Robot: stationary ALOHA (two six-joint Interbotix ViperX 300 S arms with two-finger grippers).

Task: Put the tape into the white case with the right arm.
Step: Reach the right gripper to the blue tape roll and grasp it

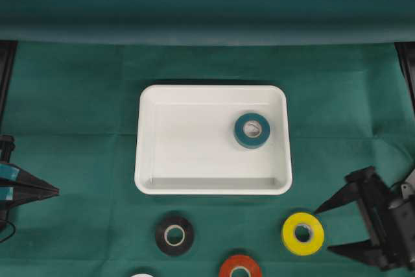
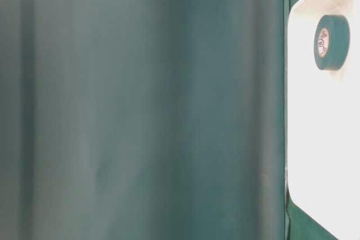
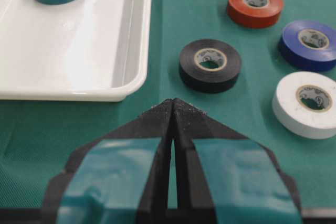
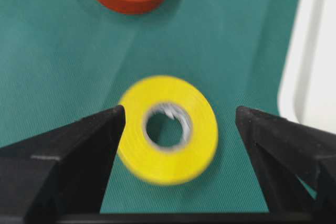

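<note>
At the near edge of the green cloth-covered table [image 1: 78, 95] lies a row of flat tape rolls: a white roll [image 3: 310, 103], a blue roll [image 3: 311, 44], a glossy orange-red roll [image 1: 240, 267], a black roll [image 1: 174, 235] and a bright yellow roll of tape [image 1: 303, 233].

The all-black right gripper [image 1: 324, 229] sits just beside the yellow roll on its right, with its long pointed fingers spread wide, one above and one below the roll's level in the overhead view. In the right wrist view the roll [image 4: 168, 128] lies between the two fingertips, and nothing is gripped. One finger seems close to the roll's edge there, but blur hides whether it touches.

At the left edge, the left gripper with light-blue bands [image 3: 173, 103] points at the near corner of the tray, its fingers pressed together and holding nothing.

Farther back, mid-table, lies the shallow glossy white rectangular case [image 1: 155, 160] with rounded corners. A teal-blue tape roll [image 1: 252, 130] lies flat inside it, toward its right rear part.
</note>
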